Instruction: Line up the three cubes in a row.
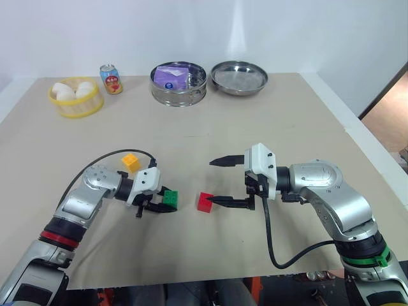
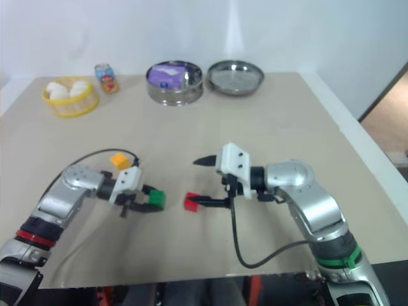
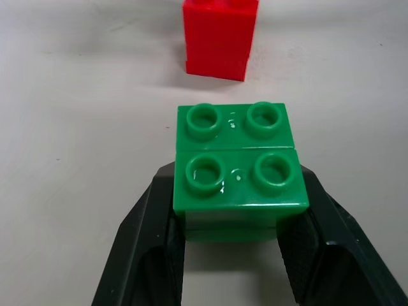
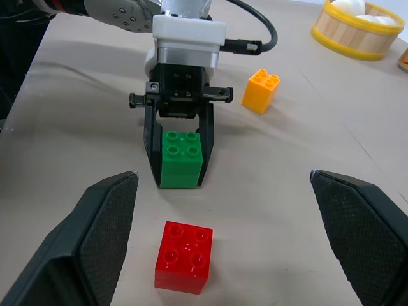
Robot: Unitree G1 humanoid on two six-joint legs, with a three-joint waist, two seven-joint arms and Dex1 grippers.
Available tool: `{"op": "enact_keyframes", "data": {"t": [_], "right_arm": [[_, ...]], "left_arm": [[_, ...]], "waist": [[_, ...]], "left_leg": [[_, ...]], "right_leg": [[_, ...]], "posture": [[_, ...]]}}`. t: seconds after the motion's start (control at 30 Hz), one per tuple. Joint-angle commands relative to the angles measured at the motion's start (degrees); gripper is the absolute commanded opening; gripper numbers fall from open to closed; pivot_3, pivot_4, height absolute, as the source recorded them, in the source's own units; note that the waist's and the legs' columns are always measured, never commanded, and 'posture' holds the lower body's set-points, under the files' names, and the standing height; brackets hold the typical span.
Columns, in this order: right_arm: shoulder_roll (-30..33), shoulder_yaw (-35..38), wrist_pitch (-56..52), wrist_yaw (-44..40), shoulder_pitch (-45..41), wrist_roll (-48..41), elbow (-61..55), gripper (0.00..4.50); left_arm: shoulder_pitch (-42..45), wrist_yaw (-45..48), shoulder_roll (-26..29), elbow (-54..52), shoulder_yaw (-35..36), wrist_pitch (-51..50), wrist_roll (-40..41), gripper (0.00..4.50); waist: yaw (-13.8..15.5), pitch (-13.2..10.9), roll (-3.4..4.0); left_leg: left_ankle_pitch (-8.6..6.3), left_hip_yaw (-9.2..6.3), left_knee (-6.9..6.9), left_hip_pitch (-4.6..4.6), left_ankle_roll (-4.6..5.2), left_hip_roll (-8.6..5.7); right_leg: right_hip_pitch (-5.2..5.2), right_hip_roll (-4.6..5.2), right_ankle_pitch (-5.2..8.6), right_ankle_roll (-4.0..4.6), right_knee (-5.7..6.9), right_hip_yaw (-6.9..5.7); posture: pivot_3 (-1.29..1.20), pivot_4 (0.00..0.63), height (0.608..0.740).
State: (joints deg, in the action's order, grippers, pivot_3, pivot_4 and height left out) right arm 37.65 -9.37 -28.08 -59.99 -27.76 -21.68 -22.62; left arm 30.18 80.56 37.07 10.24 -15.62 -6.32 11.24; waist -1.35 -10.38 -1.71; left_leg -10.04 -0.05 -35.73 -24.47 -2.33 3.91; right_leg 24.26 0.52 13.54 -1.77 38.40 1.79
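Left end effector point(image 1: 167, 205): I see it clamped on the green cube point(image 1: 170, 197).
Right end effector point(image 1: 217, 182): I see it spread wide near the red cube point(image 1: 205, 202).

Red cube point(image 3: 220, 38): upper part cut off by the left wrist view's edge. Green cube point(image 3: 237, 172): lower sides hidden between the left gripper's fingers point(image 3: 146, 248). Drink can point(image 1: 111, 79): label print too small to read; purple packet point(image 1: 172, 76): partly hidden by the steel tin's rim point(image 1: 178, 95).
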Motion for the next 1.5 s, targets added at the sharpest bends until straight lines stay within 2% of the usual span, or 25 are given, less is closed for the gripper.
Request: {"op": "enact_keyframes", "data": {"t": [0.03, 0.1, 0.13, 0.17, 0.2, 0.23, 0.4, 0.43, 0.57, 0.67, 0.83, 0.9, 1.0, 1.1, 1.23, 1.5], "right_arm": [[0.3, 0.2, 1.0, 0.2, -0.2, -0.1, -2.0, 4.5], [0.3, 0.1, 1.1, 0.2, -0.1, -0.1, -1.9, 4.5], [0.2, 0.0, 1.1, 0.2, -0.2, 0.0, -1.9, 4.5], [0.2, 0.0, 1.2, 0.1, -0.2, 0.0, -1.8, 4.5], [0.2, -0.1, 1.2, 0.1, -0.2, 0.0, -1.7, 4.5], [0.2, -0.1, 1.2, 0.1, -0.2, 0.0, -1.7, 4.5], [0.3, -0.3, 1.5, -0.1, -0.4, 0.1, -1.4, 4.5], [0.3, -0.4, 1.5, -0.1, -0.4, 0.1, -1.4, 4.5], [0.0, -0.3, 1.6, 0.0, -0.6, -0.4, -1.2, 4.5], [-0.6, 0.3, 0.5, 0.0, -1.1, -2.1, -1.0, 4.5], [-0.8, 0.0, 0.4, -0.4, -1.9, -2.6, -0.6, 4.5], [-1.2, -0.4, 0.5, -0.5, -2.7, -2.8, 0.0, 4.5], [-1.7, -0.7, 0.8, -0.6, -3.6, -2.7, 0.8, 4.5], [-2.3, -1.5, 1.4, -1.0, -5.1, -2.1, 2.2, 4.5], [-2.5, -2.0, 2.2, -1.3, -5.9, -1.1, 3.2, 4.5], [-1.9, -2.1, 2.8, -1.2, -5.6, 0.2, 3.2, 4.5]], "left_arm": [[1.6, 0.7, 0.8, 0.6, -0.3, 0.3, -1.3, 1.39], [1.8, 0.5, 0.9, 1.0, -0.3, -0.2, -1.4, 1.39], [1.8, 0.2, 0.9, 1.1, -0.2, -0.6, -1.4, 1.89], [1.8, 0.0, 0.9, 1.2, -0.1, -0.9, -1.4, 1.89], [1.8, -0.3, 1.0, 1.2, 0.0, -1.4, -1.6, 2.44], [1.8, -0.4, 1.1, 1.1, 0.2, -1.7, -1.8, 2.6], [0.9, -1.3, 1.5, -0.9, 1.5, -4.4, -0.8, 4.3], [0.7, -1.3, 1.6, -1.2, 1.6, -4.6, -0.7, 4.43], [-1.7, -1.9, 4.2, -6.0, 4.5, -8.4, 1.5, 4.43], [-5.4, -3.2, 9.2, -12.6, 11.8, -17.4, 7.0, 4.43], [-8.4, -7.9, 13.4, -16.9, 22.3, -29.4, 13.1, 4.43], [-8.5, -13.3, 13.3, -16.5, 28.7, -32.2, 14.5, 4.43], [-8.7, -20.2, 11.2, -16.2, 33.2, -29.8, 13.4, 4.43], [-10.4, -28.1, 6.7, -17.5, 33.9, -25.5, 10.8, 4.43], [-10.1, -32.5, 1.6, -15.7, 33.0, -23.5, 10.7, 4.43], [-6.5, -32.9, -0.9, -6.6, 28.6, -18.2, 8.1, 4.43]], "waist": [[0.0, 0.0, 0.0], [0.0, 0.0, 0.0], [0.0, 0.0, 0.0], [0.0, 0.0, 0.0], [0.0, 0.0, 0.0], [0.0, 0.0, 0.0], [0.0, 0.0, 0.0], [0.0, 0.0, 0.0], [0.0, 0.0, 0.0], [-0.1, 0.0, 0.0], [-0.1, 0.0, -0.06], [-0.1, 0.0, -0.07], [-0.1, -0.1, -0.12], [-0.1, -0.1, -0.1], [0.0, -0.1, -0.11], [0.1, -0.1, -0.16]], "left_leg": [[0.0, 0.0, -0.01, 0.0, 0.0, 0.0], [0.0, 0.0, -0.01, 0.0, 0.0, 0.0], [0.0, 0.0, -0.01, 0.0, 0.0, 0.0], [0.0, 0.0, -0.01, 0.0, 0.0, 0.0], [0.0, 0.0, -0.02, 0.0, 0.0, 0.0], [0.0, 0.0, -0.04, 0.0, 0.0, 0.0], [0.01, -0.01, -0.1, 0.02, 0.01, 0.0], [0.01, -0.01, -0.12, 0.03, 0.02, 0.0], [0.15, -0.02, -0.29, 0.05, 0.22, 0.0], [0.17, -0.02, -0.28, 0.09, 0.26, 0.0], [0.17, -0.05, -0.08, 0.1, 0.25, 0.08], [0.17, -0.05, -0.07, 0.1, 0.25, 0.08], [0.17, -0.05, -0.08, 0.1, 0.25, 0.07], [0.17, -0.08, -0.06, 0.16, 0.25, 0.08], [0.17, -0.05, -0.07, 0.14, 0.24, 0.07], [0.18, -0.05, -0.06, 0.14, 0.23, 0.07]], "right_leg": [[0.0, 0.0, 0.0, 0.0, 0.0, 0.0], [0.0, 0.0, 0.0, 0.0, 0.01, 0.0], [0.0, 0.0, 0.0, 0.0, 0.02, 0.0], [0.0, 0.0, 0.0, 0.0, 0.02, 0.0], [0.0, 0.0, 0.0, 0.0, 0.04, 0.0], [0.0, 0.0, 0.0, 0.0, 0.06, 0.0], [0.0, 0.0, 0.0, 0.0, 0.16, 0.0], [0.0, 0.0, 0.0, 0.01, 0.19, 0.0], [0.0, 0.0, 0.0, 0.27, 0.32, 0.01], [0.0, -0.01, -0.03, 0.32, 0.34, 0.02], [0.09, -0.1, 0.02, 0.34, 0.4, 0.01], [0.08, -0.09, 0.11, 0.45, 0.4, 0.0], [0.09, -0.08, 0.11, 0.44, 0.4, -0.02], [0.05, -0.08, 0.11, 0.44, 0.4, -0.04], [0.03, -0.05, 0.1, 0.42, 0.4, -0.02], [0.05, -0.09, -0.01, 0.29, 0.4, -0.02]], "posture": [[0.0, 0.15, 0.74], [0.0, 0.15, 0.74], [0.0, 0.15, 0.74], [0.0, 0.15, 0.74], [0.0, 0.15, 0.74], [0.0, 0.15, 0.74], [0.0, 0.15, 0.74], [0.0, 0.15, 0.74], [0.0, 0.15, 0.74], [0.0, 0.15, 0.74], [0.0, 0.15, 0.74], [0.0, 0.15, 0.74], [0.0, 0.15, 0.74], [0.0, 0.15, 0.74], [0.0, 0.15, 0.74], [0.0, 0.15, 0.74]]}}
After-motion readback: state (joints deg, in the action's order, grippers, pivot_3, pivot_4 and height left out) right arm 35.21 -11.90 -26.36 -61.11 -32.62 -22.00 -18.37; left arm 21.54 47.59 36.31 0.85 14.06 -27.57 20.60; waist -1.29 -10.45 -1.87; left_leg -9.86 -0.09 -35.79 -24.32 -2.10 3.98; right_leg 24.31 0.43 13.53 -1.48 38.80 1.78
